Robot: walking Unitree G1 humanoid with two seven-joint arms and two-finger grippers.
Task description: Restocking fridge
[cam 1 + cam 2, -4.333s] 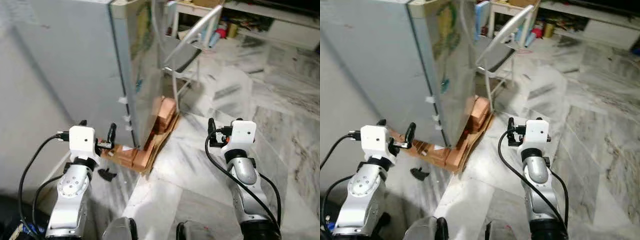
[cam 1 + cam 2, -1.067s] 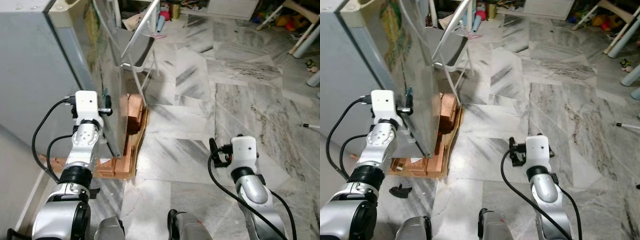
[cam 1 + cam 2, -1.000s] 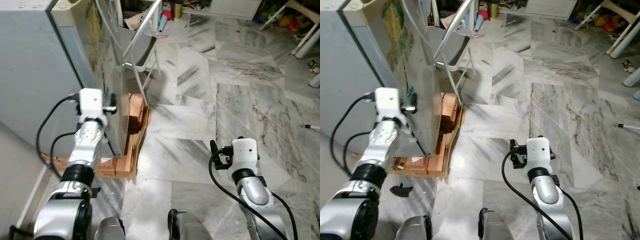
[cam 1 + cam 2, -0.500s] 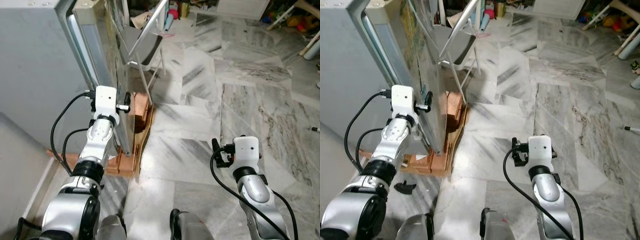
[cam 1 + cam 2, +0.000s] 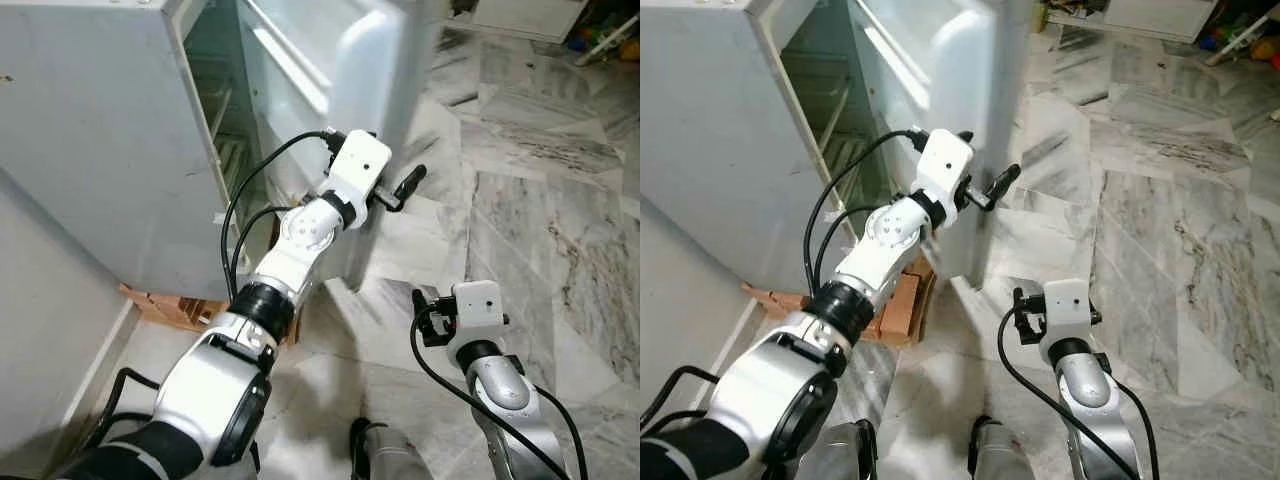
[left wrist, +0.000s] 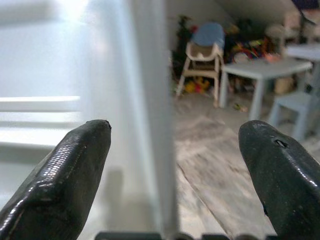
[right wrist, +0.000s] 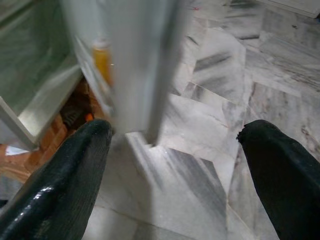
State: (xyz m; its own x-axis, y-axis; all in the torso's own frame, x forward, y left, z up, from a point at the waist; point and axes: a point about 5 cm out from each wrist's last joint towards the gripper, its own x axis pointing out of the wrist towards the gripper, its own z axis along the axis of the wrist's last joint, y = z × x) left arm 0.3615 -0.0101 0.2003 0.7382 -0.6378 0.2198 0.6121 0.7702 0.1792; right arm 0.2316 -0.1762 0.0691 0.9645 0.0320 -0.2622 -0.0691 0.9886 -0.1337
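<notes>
My left gripper (image 6: pixel 175 150) is spread wide apart, and the edge of the fridge door (image 5: pixel 340 60) stands between my fingers. My right gripper (image 7: pixel 175 145) hangs low, spread wide too, holding nothing. The open fridge (image 5: pixel 110 140) is beside my left gripper.

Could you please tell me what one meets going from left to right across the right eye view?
Fridge body → fridge shelves → open fridge door → left gripper → right gripper → marble floor.
</notes>
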